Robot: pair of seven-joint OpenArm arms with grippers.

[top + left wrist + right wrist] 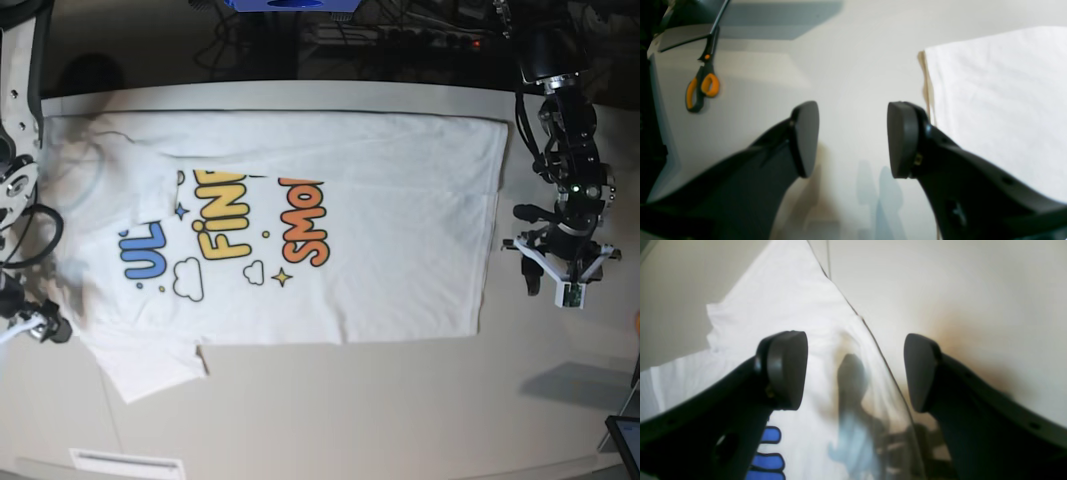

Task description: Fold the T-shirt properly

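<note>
Lying print-up across the bench [330,400], the T-shirt [400,230] has its whole far side, sleeve included, folded over the print. Both sets of jaws are spread and hold nothing: the left gripper [852,140] over bare bench beside the hem, the right gripper [855,373] straddling the shirt's edge, probably to pinch it.

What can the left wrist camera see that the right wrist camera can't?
Only the left wrist camera shows the orange-handled scissors, lying off to one side, and the left gripper with its jaws open over bare table. Only the right wrist camera shows blue printed letters on the T-shirt, and the right gripper with its jaws open across the shirt's edge. Both show white shirt cloth, the pale table and open, empty jaws.
</note>
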